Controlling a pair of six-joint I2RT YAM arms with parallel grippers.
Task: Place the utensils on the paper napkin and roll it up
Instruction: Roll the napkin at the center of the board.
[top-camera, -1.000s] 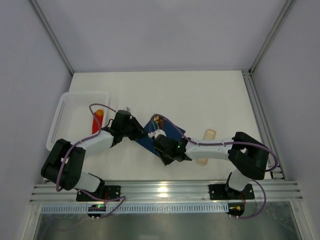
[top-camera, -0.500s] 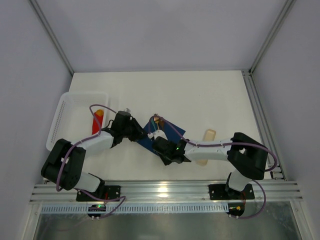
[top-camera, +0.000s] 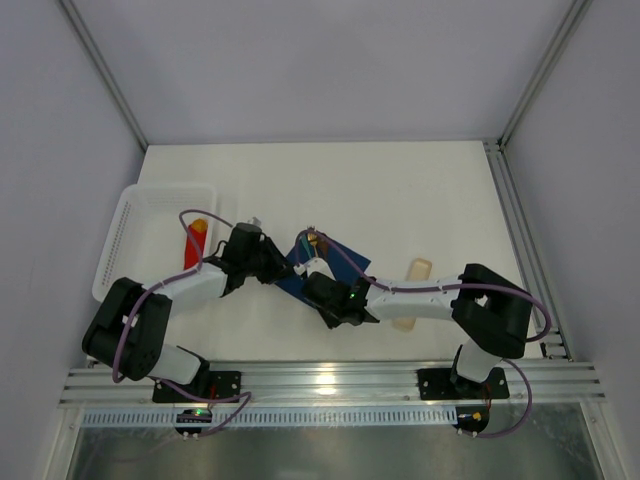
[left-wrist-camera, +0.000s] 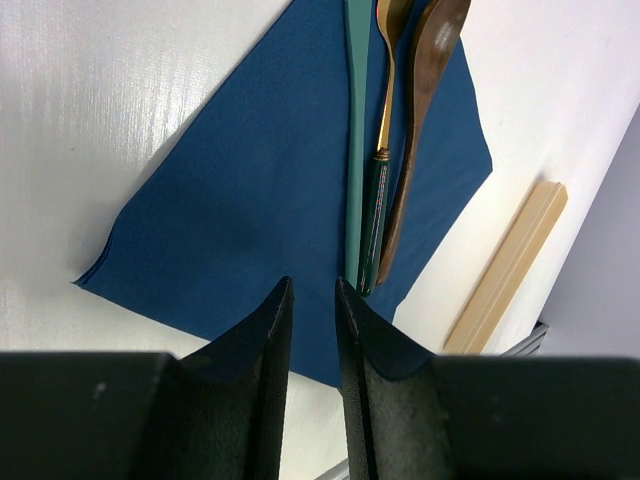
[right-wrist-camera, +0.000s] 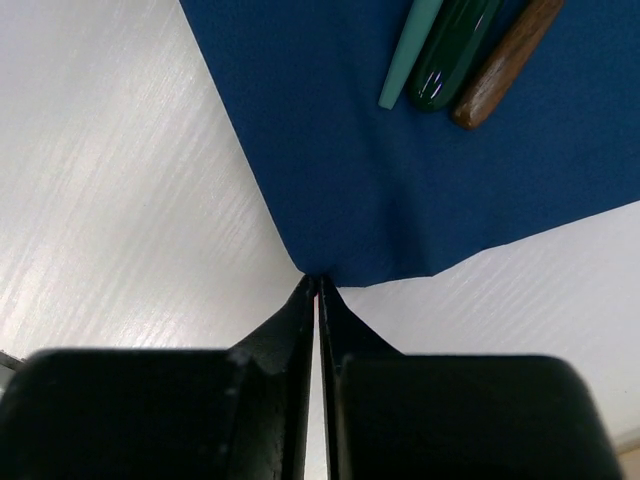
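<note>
The paper napkin (top-camera: 352, 258) lies flat on the white table as a navy square (left-wrist-camera: 260, 180), one corner toward the arms. The utensils (left-wrist-camera: 378, 200) rest side by side along its far half: a teal piece, a gold one with a dark green handle, and a brown one (right-wrist-camera: 450, 50). My left gripper (left-wrist-camera: 313, 283) hovers over the napkin's left edge, open by a narrow gap with only napkin and table showing between the fingers. My right gripper (right-wrist-camera: 318, 280) is shut on the napkin's near corner (right-wrist-camera: 400, 180). From above, both grippers (top-camera: 285, 268) (top-camera: 312, 285) meet at the napkin.
A white basket (top-camera: 130, 235) stands at the left, with a red block with an orange tip (top-camera: 195, 240) by its right side. A pale beige bar (top-camera: 420, 268) lies right of the napkin, partly under my right arm (left-wrist-camera: 510, 265).
My right gripper's jaws have closed onto the napkin's near corner, and that arm has edged slightly left. The left arm and the utensils have stayed put.
</note>
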